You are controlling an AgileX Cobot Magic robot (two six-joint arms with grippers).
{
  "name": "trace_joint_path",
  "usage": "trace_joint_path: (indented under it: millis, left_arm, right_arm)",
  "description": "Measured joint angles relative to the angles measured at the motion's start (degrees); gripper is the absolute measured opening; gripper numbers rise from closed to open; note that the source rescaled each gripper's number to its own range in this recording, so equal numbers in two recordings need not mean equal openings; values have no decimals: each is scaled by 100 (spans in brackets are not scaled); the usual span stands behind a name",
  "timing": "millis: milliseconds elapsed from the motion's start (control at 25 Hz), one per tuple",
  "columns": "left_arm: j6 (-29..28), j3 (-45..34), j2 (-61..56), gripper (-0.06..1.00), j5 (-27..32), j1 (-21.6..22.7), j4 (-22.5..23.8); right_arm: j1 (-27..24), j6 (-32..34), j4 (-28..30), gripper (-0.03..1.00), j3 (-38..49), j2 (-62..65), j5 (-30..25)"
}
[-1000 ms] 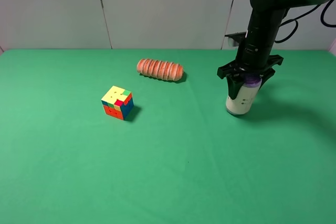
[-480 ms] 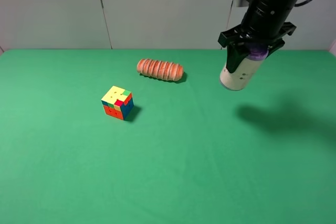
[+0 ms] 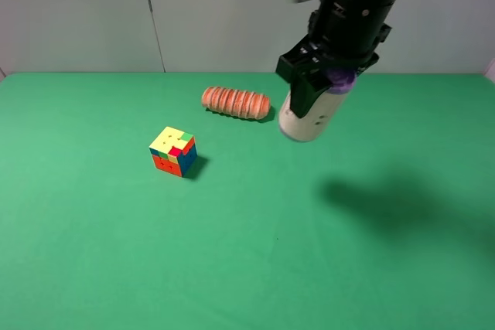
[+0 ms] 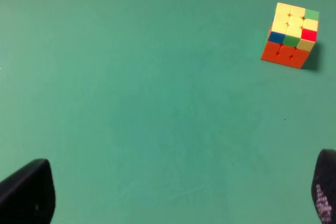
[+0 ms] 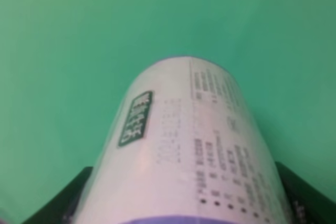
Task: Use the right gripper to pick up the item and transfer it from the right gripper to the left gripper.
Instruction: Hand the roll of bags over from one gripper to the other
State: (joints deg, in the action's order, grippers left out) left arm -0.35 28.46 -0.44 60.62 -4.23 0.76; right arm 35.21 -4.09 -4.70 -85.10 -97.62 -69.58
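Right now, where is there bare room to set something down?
Green table is bare all along the near edge, left of the multicoloured puzzle cube, and right of the orange ribbed roll. Tightest between cube and roll.

This looks like a robot lab, a room for testing robots. A big black robot arm [image 3: 363, 5] with cables hangs over a table [image 3: 93, 268] covered in flat green cloth, and the wall [image 3: 77, 13] behind is plain grey panels. The few little things here do not go together like they would at home: a colourful puzzle cube [image 3: 173, 151], an orange bumpy roll [image 3: 236, 103] and a white can [image 3: 309, 116].
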Motion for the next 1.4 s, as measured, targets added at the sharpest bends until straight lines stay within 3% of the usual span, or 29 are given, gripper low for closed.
trace_joint_path:
  millis: [320, 600, 1080, 1400]
  left_arm:
    - [0, 0, 0, 93, 0, 0, 0]
    - [165, 0, 15, 93, 0, 0, -30]
    - [1913, 69, 1879, 93, -34, 0, -1042]
    - [3453, 111, 2906, 93, -1207, 0, -2275]
  right_arm:
    - [766, -455, -175, 0, 0, 0, -12]
    - [848, -1116, -1330, 0, 0, 42, -16]
    - [848, -2257, -1609, 0, 0, 280, 3]
    - [848, -2807, -1723, 0, 0, 280, 173]
